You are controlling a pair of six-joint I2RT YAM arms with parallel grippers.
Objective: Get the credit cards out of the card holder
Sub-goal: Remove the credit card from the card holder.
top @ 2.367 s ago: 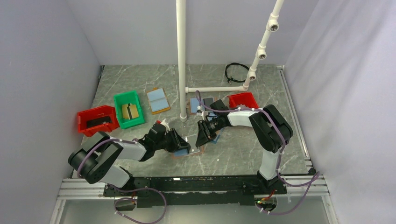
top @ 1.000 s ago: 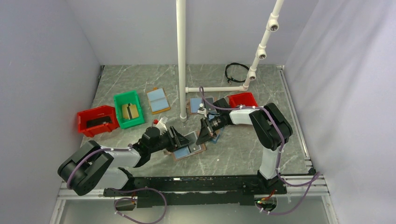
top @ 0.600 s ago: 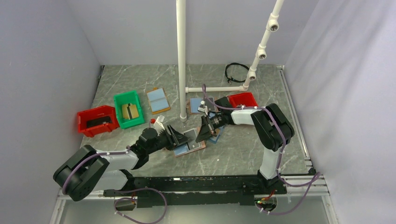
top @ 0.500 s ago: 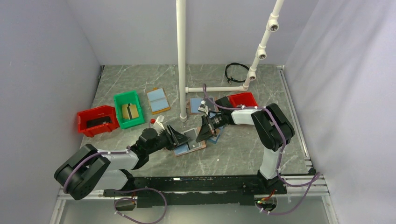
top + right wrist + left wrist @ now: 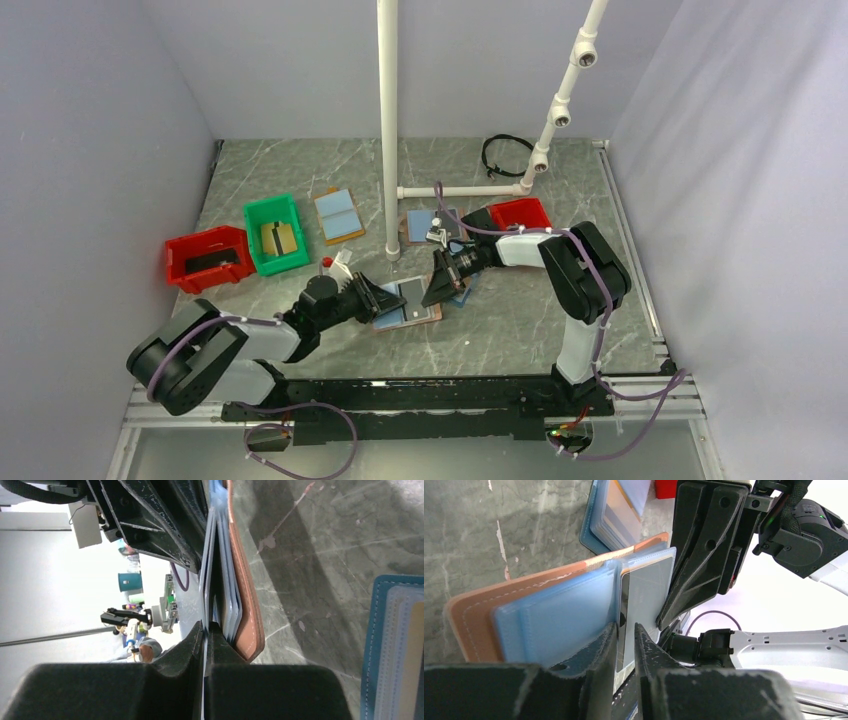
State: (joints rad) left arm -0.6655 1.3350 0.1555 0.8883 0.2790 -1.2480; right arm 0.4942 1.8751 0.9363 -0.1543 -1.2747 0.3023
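Note:
The card holder (image 5: 394,317) lies open mid-table: tan rim (image 5: 474,615), light blue inside, with a dark grey credit card (image 5: 417,294) in its right half. My left gripper (image 5: 380,300) comes in low from the left. Its jaws (image 5: 625,627) stand narrowly apart astride the credit card's dark edge (image 5: 624,600), with a sliver of gap showing. My right gripper (image 5: 437,293) faces it from the right, shut (image 5: 206,625) on a thin pale pocket sheet of the card holder (image 5: 245,605). That half is lifted off the table.
A navy-rimmed holder (image 5: 462,290) lies just behind the right gripper. A green bin (image 5: 276,233) and a red bin (image 5: 208,257) stand at the left, and another red bin (image 5: 520,213) at the back right. A tan holder (image 5: 338,213), a white pipe post (image 5: 389,130) and a black cable (image 5: 505,155) lie farther back.
The left gripper has risen a little and its jaws have narrowed round the card's edge. The right gripper has closed on the holder and risen a little.

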